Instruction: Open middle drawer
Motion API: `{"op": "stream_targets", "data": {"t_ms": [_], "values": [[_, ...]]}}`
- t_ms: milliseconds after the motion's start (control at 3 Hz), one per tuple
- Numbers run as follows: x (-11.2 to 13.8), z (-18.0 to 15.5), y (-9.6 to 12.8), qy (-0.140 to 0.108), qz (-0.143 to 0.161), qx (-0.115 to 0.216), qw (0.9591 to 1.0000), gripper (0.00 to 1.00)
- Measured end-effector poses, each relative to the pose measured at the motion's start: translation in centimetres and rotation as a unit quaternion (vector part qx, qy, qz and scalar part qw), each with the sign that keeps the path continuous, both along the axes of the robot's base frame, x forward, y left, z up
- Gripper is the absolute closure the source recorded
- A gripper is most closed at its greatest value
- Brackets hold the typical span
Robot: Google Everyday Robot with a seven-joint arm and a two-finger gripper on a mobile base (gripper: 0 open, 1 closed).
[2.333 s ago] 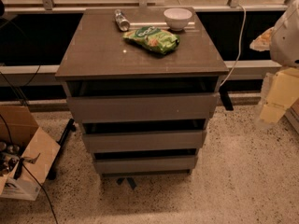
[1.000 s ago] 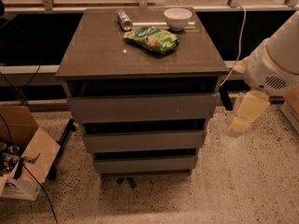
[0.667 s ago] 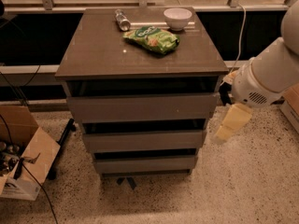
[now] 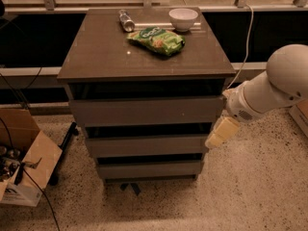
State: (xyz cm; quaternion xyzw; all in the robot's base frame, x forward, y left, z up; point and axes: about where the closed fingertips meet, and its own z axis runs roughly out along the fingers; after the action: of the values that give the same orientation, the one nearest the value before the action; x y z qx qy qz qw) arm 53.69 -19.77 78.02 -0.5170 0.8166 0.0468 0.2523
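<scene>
The cream-coloured gripper [image 4: 220,134] hangs just beside the right end of the wide grey-brown middle drawer [image 4: 144,146], second of three fronts in the grey cabinet [image 4: 96,47]. The gripper is apart.

so the cream-coloured pincer [image 4: 220,134] sits right by the right end of the wide grey-brown middle drawer front [image 4: 147,146], can't tell if it touches; the drawer's inside is lost in shadow; the white rounded robot arm [image 4: 269,88] runs off the right edge; the brown cardboard box [image 4: 21,162] gets clipped at the left; print on the green crinkly snack bag [image 4: 156,40] is too blurry to read
</scene>
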Motion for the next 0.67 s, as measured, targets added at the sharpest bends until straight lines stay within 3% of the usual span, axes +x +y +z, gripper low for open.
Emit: {"op": "stream_targets", "data": {"t_ms": [333, 667], "values": [[-0.3, -0.2, 0.4, 0.006, -0.001, -0.005, 1.0, 0.0], [0.6, -3.1, 1.1, 0.018, -0.017, -0.003, 0.9997, 0.0]]}}
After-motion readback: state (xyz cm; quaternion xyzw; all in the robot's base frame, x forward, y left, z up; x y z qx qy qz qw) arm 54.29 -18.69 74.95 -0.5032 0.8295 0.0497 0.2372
